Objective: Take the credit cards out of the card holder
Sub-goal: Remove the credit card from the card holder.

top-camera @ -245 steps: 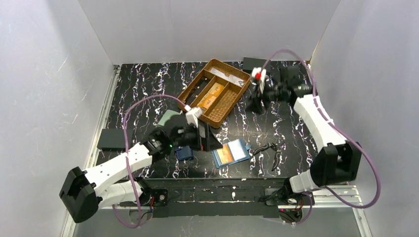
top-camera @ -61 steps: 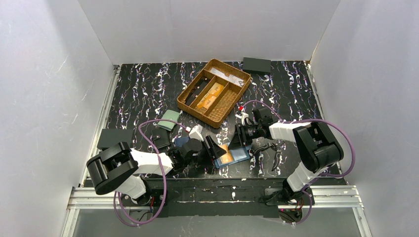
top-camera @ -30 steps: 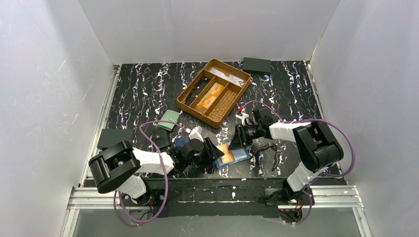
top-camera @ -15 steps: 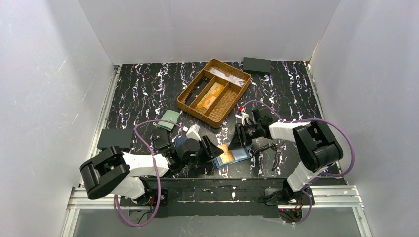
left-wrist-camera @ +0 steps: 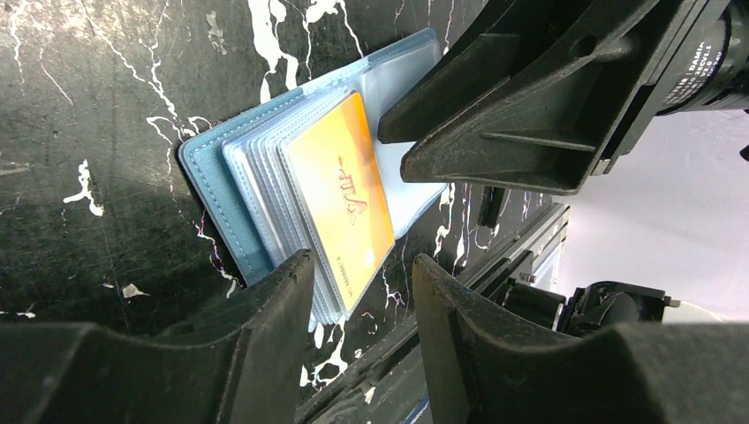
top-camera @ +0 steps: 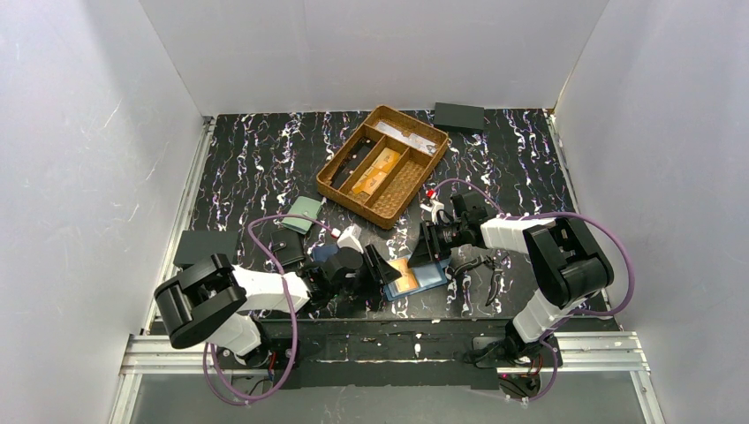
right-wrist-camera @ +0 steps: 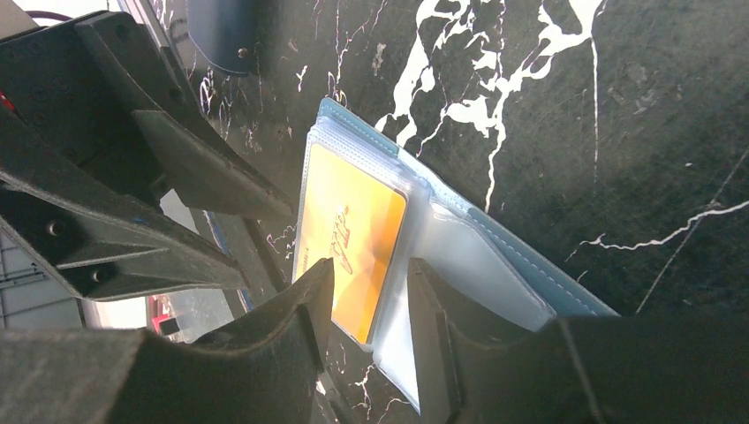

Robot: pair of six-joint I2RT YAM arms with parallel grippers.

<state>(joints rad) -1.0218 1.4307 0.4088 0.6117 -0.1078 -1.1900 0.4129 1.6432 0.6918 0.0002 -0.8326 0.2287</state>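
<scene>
We see the left gripper (left-wrist-camera: pixel 362 265) low over the tabletop (left-wrist-camera: pixel 79 97), its fingers (left-wrist-camera: pixel 256 344) parted to a moderate gap and closed on nothing. The bottom end of the top credit card (left-wrist-camera: pixel 340 194) shows in that gap. The right gripper (right-wrist-camera: pixel 371 265) faces it from the other side. Its fingers (right-wrist-camera: pixel 265 353) are likewise a little apart and empty, straddling the line where the card's sleeve meets the clear sleeve beside it. Whether either pair of tips actually presses on the plastic we cannot tell from these angles.

The card holder (top-camera: pixel 433 276) lies open in the lower middle of the overhead view, between the two grippers, with the card in its left half.

The tabletop is black with white, marble-like veins, and plain white walls close it in on three sides. A brown woven basket (top-camera: pixel 351 144) sits at the upper middle, with orange-gold cards (top-camera: pixel 380 162) in its middle compartment. A pale green wallet (top-camera: pixel 306 213) lies left of centre, a navy wallet (right-wrist-camera: pixel 225 35) near the left gripper, and a flat black box (top-camera: pixel 458 116) at the upper right.

The holder is steel blue with a stitched edge and a fan of clear plastic sleeves. The card is glossy with red script lettering. The fingers are matte black and angular.
</scene>
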